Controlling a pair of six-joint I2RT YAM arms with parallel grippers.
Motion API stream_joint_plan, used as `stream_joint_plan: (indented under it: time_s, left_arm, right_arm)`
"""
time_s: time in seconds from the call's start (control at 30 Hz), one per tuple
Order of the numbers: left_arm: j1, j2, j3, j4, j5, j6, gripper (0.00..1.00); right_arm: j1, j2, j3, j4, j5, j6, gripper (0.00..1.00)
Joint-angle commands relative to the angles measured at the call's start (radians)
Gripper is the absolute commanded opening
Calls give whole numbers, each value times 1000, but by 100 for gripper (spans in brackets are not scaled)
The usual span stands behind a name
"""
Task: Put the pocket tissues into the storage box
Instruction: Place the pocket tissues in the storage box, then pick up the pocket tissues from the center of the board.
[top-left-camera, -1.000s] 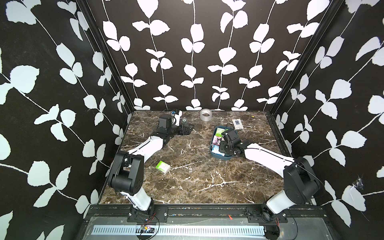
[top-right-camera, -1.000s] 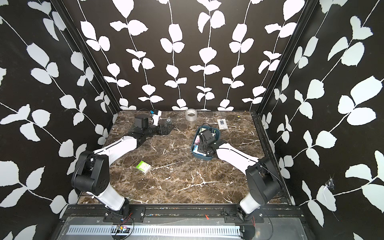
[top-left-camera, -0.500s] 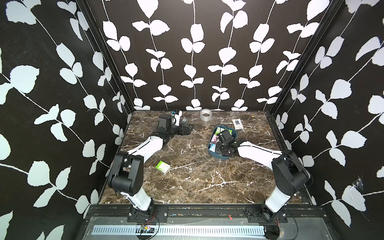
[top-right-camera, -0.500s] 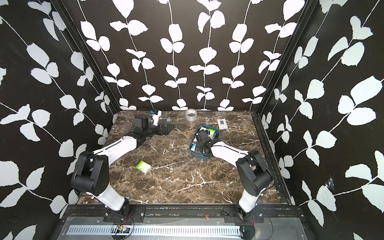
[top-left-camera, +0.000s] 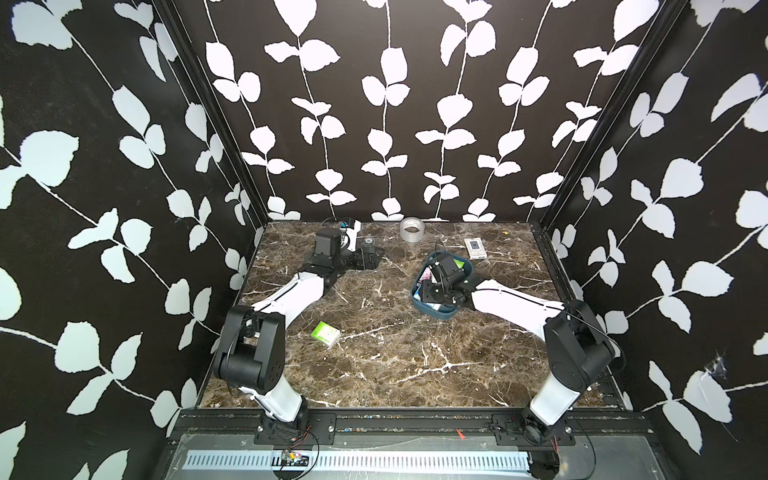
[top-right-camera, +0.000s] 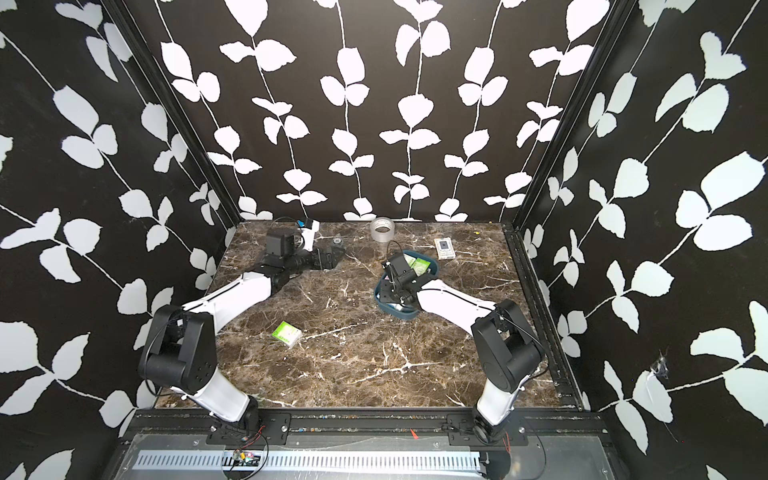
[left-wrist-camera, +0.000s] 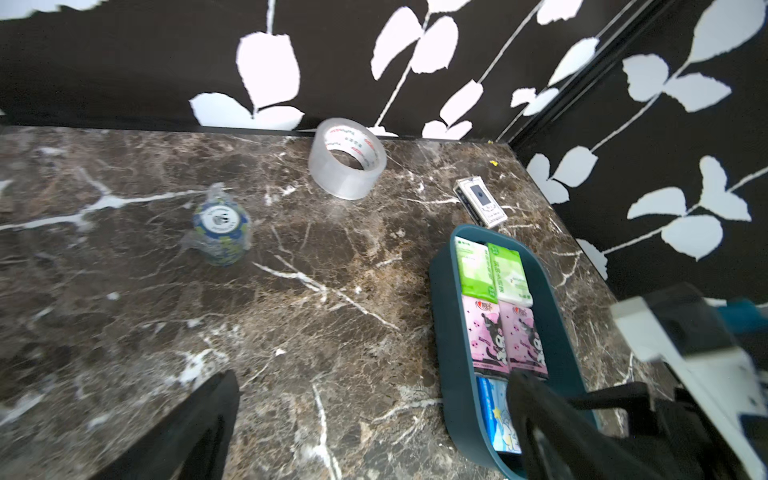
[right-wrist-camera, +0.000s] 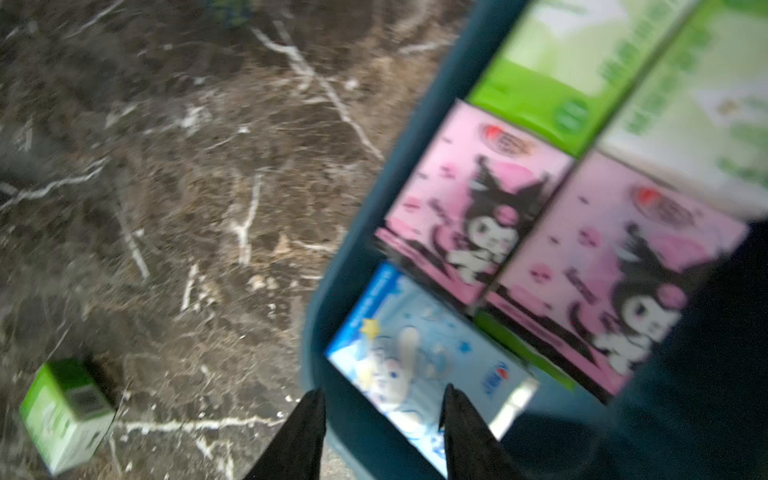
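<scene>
Nearest, on the marble table, a loose green pack lies flat, left of centre, well apart from the box and from both grippers.

Farther back, right of centre, stands the box, teal and low-walled. The right gripper hangs over its near end, black fingertips apart and clamped on nothing. The right wrist view is blurred, but it shows one tip over the rim and the other over the blue pack lying inside. In both top views the right wrist covers much of the near half of the box, so the packs show only in part there.

The left wrist view shows the contents. Two green packs lie at the far end, two pink packs in the middle, and the blue one nearest, all flat and edge to edge.

At back left the left gripper hangs high, pointing toward the box, its fingers wide apart over bare marble. In its own view one finger hides the box's near corner. Just past it sits a small round blue-and-white thing in clear wrap.

Beyond the box, just beside its far rim, lies a white gadget with a dark screen. Farthest, near the back wall, a clear tape roll lies flat, hole upward.
</scene>
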Motion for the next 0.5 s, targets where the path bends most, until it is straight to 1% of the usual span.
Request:
stream_joint_plan:
  time_s: [0.0, 0.1, 0.2, 0.27, 0.33, 0.37, 0.4, 0.47]
  left_arm:
    - [117, -67, -6, -47, -59, -74, 99]
    - [201, -106, -13, -114, -97, -57, 99]
    - [257, -141, -7, -195, -135, -22, 99]
    - [293, -157, -15, -221, -142, -29, 99]
    - [327, -167, -33, -213, -127, -53, 99]
    - [341, -169, -39, -208, -110, -60, 99]
    - [351, -170, -38, -213, -97, -62, 99]
    - [358, -175, -34, -228, -89, -53, 99]
  right_arm:
    - [69, 50, 165, 18, -118, -236, 53]
    - [110, 145, 256, 34, -244, -306, 56]
    - [141, 257, 378, 37, -376, -336, 58]
    - [167, 333, 470, 6, -441, -363, 60]
    - [190, 419, 573, -46, -508, -378, 67]
    - [200, 464, 634, -84, -543, -382, 72]
    - [215, 503, 686, -119, -571, -389, 76]
    - [240, 557, 755, -159, -588, -410, 77]
